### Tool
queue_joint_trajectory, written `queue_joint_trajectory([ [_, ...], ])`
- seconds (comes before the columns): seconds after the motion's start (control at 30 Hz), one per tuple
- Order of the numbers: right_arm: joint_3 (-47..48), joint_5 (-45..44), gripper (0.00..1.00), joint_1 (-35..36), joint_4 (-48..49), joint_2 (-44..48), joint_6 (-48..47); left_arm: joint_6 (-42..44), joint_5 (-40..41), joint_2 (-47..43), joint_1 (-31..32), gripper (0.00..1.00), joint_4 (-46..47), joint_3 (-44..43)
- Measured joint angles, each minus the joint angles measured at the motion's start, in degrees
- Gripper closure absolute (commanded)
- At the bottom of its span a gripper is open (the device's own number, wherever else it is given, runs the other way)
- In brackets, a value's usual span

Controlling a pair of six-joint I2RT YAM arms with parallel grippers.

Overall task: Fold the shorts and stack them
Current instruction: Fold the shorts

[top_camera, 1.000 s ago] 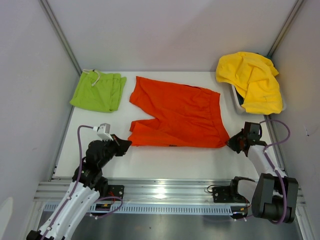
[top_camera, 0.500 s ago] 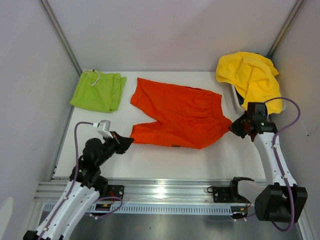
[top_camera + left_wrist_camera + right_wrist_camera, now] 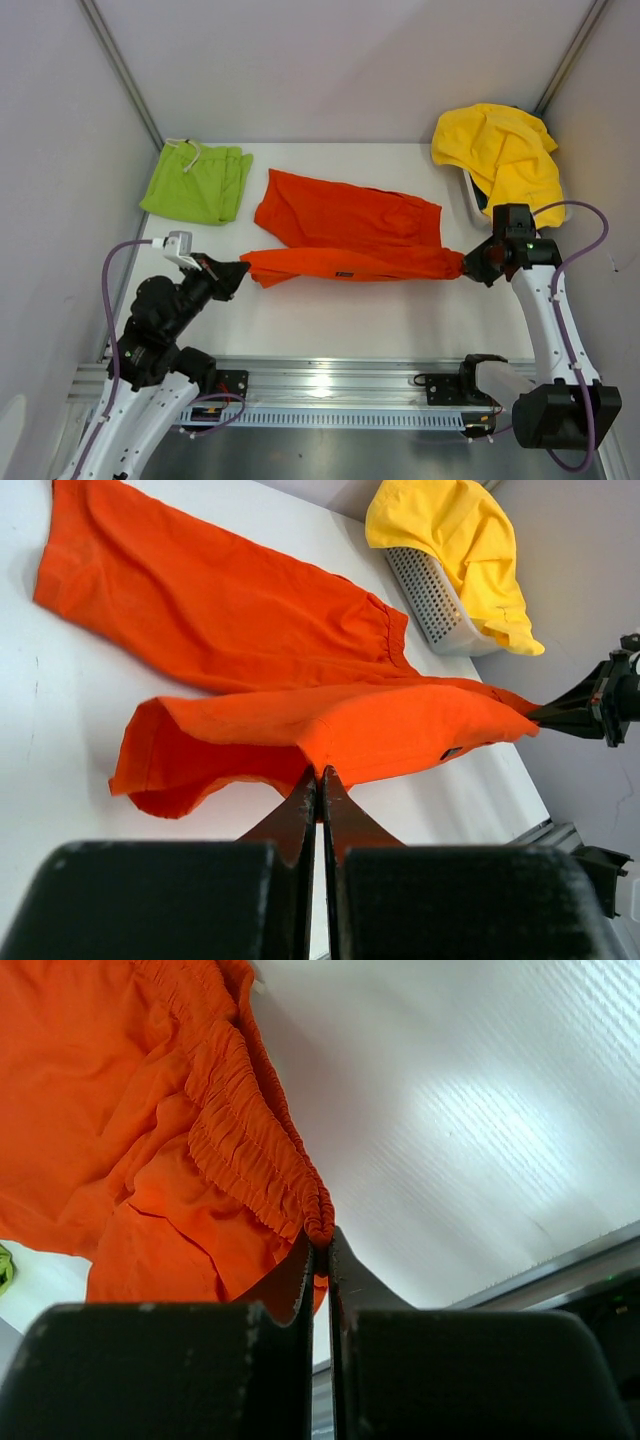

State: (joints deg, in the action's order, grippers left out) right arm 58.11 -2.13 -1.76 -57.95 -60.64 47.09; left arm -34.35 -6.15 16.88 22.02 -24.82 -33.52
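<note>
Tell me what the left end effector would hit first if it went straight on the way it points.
The orange shorts: the left end effector is shut on their lifted edge, and more of that cloth lies directly ahead. The basket beyond may be in line; depth is unclear.

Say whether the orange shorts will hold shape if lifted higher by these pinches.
Probably not: the orange shorts drape limply between the left gripper and right gripper, both shut on them. Likely light, since fingertip pinches carry the raised half. The loose leg hem may swing.
</note>
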Motion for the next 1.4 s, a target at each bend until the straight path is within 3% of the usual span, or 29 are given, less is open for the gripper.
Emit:
queue_joint_trajectory([
  [0.33, -0.11, -0.39, 1.00, 0.83, -5.07, 7.06, 1.81, 1.46, 1.01, -0.46, 0.00, 1.00, -3.58, -2.97],
  [0.57, -0.15, -0.46, 1.00, 0.63, -5.64, 5.27, 2.40, 1.38, 1.31, -0.50, 0.00, 1.00, -3.58, -1.92],
  [0.8, 4.68, -0.59, 1.00, -0.04, -5.49, -1.07, 4.00, 1.44, 5.31, 11.15, 0.00, 1.00, 0.52, -3.93],
  [1.07, 11.19, 0.35, 1.00, -0.79, -2.56, -6.97, 7.34, 2.56, 10.78, 26.10, 0.00, 1.00, 8.46, -13.77],
  [1.23, 15.19, 1.18, 1.00, -0.81, -1.62, -10.54, 7.54, 2.93, 10.99, 28.28, 0.00, 1.00, 11.58, -16.11],
  [1.4, 15.69, 1.53, 1.00, -0.22, -2.03, -8.57, 7.61, 3.17, 10.01, 23.63, 0.00, 1.00, 10.88, -16.15],
])
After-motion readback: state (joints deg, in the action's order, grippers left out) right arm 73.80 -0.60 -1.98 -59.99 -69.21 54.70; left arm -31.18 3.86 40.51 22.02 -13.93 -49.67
